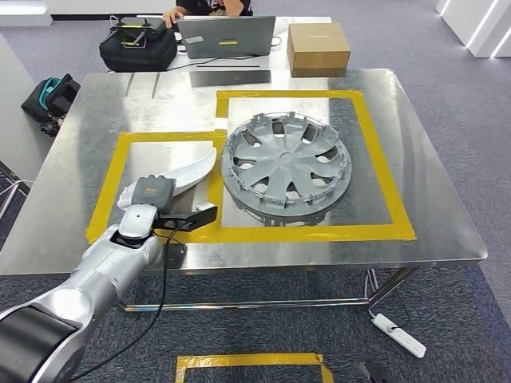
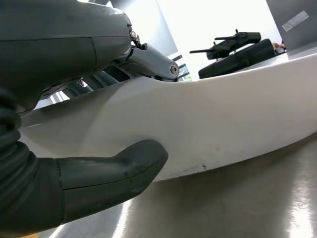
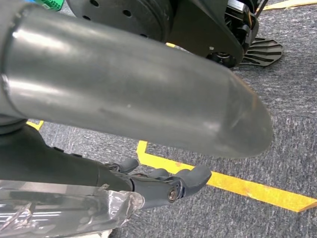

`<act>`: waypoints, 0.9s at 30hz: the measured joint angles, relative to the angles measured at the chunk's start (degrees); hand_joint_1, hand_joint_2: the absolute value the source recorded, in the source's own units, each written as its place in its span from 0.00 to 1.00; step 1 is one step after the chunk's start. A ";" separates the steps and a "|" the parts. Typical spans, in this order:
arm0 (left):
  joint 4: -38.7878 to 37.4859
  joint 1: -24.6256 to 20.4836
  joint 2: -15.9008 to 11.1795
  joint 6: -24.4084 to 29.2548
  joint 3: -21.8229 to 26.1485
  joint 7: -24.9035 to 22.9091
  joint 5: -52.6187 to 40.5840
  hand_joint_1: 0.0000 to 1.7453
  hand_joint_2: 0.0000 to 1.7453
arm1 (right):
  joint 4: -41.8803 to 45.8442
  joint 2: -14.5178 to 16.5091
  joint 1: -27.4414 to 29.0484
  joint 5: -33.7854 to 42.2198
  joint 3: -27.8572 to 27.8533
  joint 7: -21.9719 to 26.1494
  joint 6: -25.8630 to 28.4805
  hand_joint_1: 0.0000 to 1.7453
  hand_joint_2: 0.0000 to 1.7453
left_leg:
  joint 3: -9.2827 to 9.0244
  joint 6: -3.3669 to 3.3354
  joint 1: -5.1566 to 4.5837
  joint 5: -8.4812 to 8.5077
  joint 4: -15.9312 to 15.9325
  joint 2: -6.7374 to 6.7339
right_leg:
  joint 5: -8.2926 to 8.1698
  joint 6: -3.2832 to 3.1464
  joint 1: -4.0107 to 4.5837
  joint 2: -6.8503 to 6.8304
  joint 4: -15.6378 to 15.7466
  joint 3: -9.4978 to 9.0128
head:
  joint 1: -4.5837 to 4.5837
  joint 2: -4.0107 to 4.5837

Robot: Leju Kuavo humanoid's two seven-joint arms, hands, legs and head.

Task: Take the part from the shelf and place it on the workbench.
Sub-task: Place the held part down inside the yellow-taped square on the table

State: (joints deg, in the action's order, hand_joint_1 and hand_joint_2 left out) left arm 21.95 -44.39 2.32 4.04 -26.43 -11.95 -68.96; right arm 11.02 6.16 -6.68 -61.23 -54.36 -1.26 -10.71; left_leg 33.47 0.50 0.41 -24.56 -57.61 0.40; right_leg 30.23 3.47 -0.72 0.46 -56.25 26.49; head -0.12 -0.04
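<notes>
The part is a long, curved white panel (image 1: pixel 188 168) lying in the left yellow-taped square (image 1: pixel 113 174) of the steel workbench (image 1: pixel 66 187). My left hand (image 1: pixel 153 196) reaches in over the near edge and grips the panel's near end. In the left wrist view the thumb (image 2: pixel 112 168) lies against one side of the white panel (image 2: pixel 224 114) and the fingers (image 2: pixel 149 57) against the other, while the panel's lower edge meets the tabletop. My right hand (image 3: pixel 160 183) hangs beside my body over the carpet, fingers loosely extended and holding nothing.
A grey wheel cover (image 1: pixel 286 167) fills the right taped square. At the far edge are a laptop (image 1: pixel 227 36), a cardboard box (image 1: pixel 318 48), a black bag (image 1: pixel 137 44) and a person's hand (image 1: pixel 175 13). A power strip (image 1: pixel 401 335) and yellow tape (image 1: pixel 253 363) lie on the floor.
</notes>
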 joint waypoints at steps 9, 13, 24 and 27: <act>-0.74 -0.78 0.00 -2.55 -0.04 -2.09 -1.20 0.75 1.00 | 0.01 0.00 -0.02 -0.06 0.00 -0.16 -0.01 0.00 0.00 | -0.02 -0.01 0.00 0.02 0.00 0.00 | 0.00 -0.01 0.00 0.00 -0.06 0.00 | 0.00 0.00; -1.04 -0.83 -0.01 -2.32 -0.02 -2.10 -1.27 0.00 1.00 | 0.01 0.00 0.01 -0.02 0.00 -0.16 0.02 0.00 0.00 | -0.01 0.00 0.00 0.03 0.00 0.00 | -0.01 -0.01 0.00 0.00 -0.10 0.03 | -0.01 0.00; -1.27 1.65 -0.05 21.79 3.00 2.82 1.51 0.00 0.00 | 0.01 0.00 0.70 0.67 0.00 0.03 1.12 0.00 0.00 | 0.03 0.01 -0.01 0.04 0.00 0.01 | 0.00 -0.02 0.00 -0.02 -0.11 0.06 | -0.01 0.00; -1.23 2.80 0.02 27.23 6.06 9.81 7.28 0.00 0.00 | 0.00 0.00 0.88 0.76 0.00 0.16 1.33 0.00 0.00 | 0.03 0.01 -0.01 0.04 0.01 0.01 | 0.00 -0.02 0.00 0.00 -0.12 0.09 | 0.01 0.00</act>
State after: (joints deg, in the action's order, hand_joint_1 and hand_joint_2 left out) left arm 20.71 -41.59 2.33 31.28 -20.37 -2.14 -61.68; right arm 11.02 6.16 -5.80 -60.47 -54.36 -1.10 -9.38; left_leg 33.50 0.51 0.40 -24.52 -57.60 0.40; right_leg 30.23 3.45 -0.72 0.45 -56.36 26.58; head -0.11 -0.04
